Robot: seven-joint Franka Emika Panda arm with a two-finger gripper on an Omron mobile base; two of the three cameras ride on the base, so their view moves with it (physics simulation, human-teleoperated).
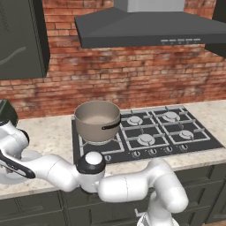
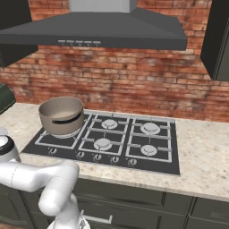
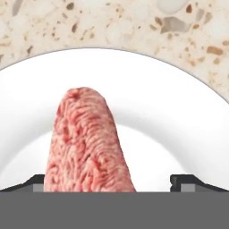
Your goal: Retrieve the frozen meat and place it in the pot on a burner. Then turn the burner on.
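Gripper (image 3: pixel 114 181) spread wide, one dark tip on either side of the frozen meat (image 3: pixel 87 143), not clamped on it. Meat lying on a white plate (image 3: pixel 179 120) on the speckled counter (image 3: pixel 134 22). Farther off, pot (image 1: pixel 97 121) standing on the front-left burner of the black cooktop (image 1: pixel 194 142).

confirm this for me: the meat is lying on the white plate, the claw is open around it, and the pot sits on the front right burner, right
Not quite. The pot sits on the front left burner of the cooktop, as the left base view shows. The rest holds: in the hand view the meat lies on the white plate and the claw is open around it.
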